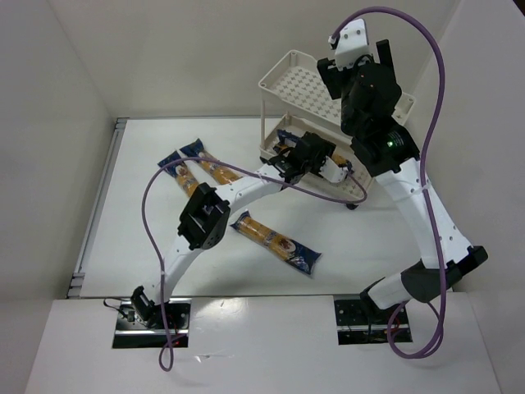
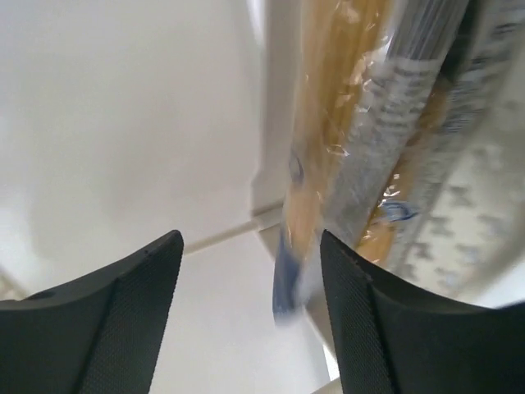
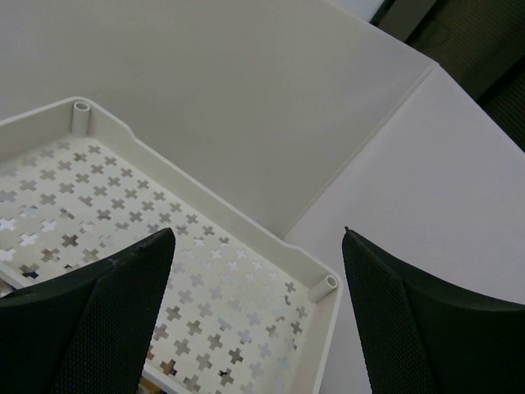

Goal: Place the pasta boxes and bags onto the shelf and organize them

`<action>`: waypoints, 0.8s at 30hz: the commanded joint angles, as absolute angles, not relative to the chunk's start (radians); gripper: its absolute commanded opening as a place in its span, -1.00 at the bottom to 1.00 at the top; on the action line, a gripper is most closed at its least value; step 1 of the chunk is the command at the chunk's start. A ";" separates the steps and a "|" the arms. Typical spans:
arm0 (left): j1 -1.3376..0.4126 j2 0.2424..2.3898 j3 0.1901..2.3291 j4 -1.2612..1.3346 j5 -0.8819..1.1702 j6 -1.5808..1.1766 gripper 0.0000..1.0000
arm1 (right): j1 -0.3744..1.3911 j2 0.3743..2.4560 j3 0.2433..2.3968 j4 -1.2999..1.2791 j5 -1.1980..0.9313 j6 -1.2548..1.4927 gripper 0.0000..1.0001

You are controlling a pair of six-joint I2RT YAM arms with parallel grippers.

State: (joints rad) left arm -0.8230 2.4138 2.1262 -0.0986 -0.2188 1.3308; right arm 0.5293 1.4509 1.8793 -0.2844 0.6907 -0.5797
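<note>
The shelf is a cream two-tier cart at the back right. My left gripper is at the left end of its lower tray. In the left wrist view the left gripper stands open. The blue end of a pasta packet hangs between the jaws, near the right finger, at the tray's edge. A second packet lies beside it. My right gripper hovers open over the top tray, which shows no packets. Three more packets lie on the table.
White walls enclose the table at the left and back. The cart's small dark wheel rests on the table. A purple cable loops off the left arm and another arcs over the right arm.
</note>
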 commanded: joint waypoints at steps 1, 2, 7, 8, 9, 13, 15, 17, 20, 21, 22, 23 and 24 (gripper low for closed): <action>-0.824 2.381 2.220 0.006 -0.219 1.335 0.52 | 0.525 1.422 1.871 -0.271 0.680 -0.588 0.76; -0.824 2.381 2.220 -0.003 -0.230 1.335 0.56 | 0.525 1.422 1.871 -0.272 0.670 -0.588 0.78; -0.815 2.301 2.128 -0.003 -0.221 1.289 0.56 | 0.525 1.413 1.862 -0.281 0.661 -0.588 0.78; -0.815 2.284 2.108 -0.003 -0.221 1.289 0.56 | 0.525 1.413 1.862 -0.281 0.661 -0.588 0.78; -0.815 2.254 2.067 -0.012 -0.221 1.289 0.56 | 0.525 1.413 1.862 -0.290 0.652 -0.578 0.78; -0.815 2.175 1.958 -0.034 -0.239 1.289 0.56 | 0.525 1.413 1.862 -0.299 0.641 -0.566 0.78; -0.815 2.111 1.898 -0.043 -0.239 1.278 0.56 | 0.525 1.413 1.871 -0.299 0.629 -0.566 0.78; -0.815 2.068 1.805 -0.043 -0.253 1.267 0.56 | 0.525 1.413 1.871 -0.311 0.615 -0.540 0.78; -0.824 1.984 1.724 -0.087 -0.264 1.226 0.56 | 0.525 1.433 1.904 -0.369 0.537 -0.509 0.80; -0.824 1.938 1.700 -0.101 -0.274 1.192 0.56 | 0.525 1.433 1.922 -0.417 0.505 -0.509 0.84; -0.833 1.915 1.647 -0.119 -0.285 1.174 0.56 | 0.525 1.442 1.922 -0.438 0.477 -0.497 0.84; -0.833 1.890 1.616 -0.158 -0.285 1.152 0.56 | 0.525 1.453 1.936 -0.457 0.428 -0.488 0.84; -0.833 1.835 1.582 -0.178 -0.299 1.131 0.56 | 0.525 1.462 1.936 -0.469 0.416 -0.476 0.84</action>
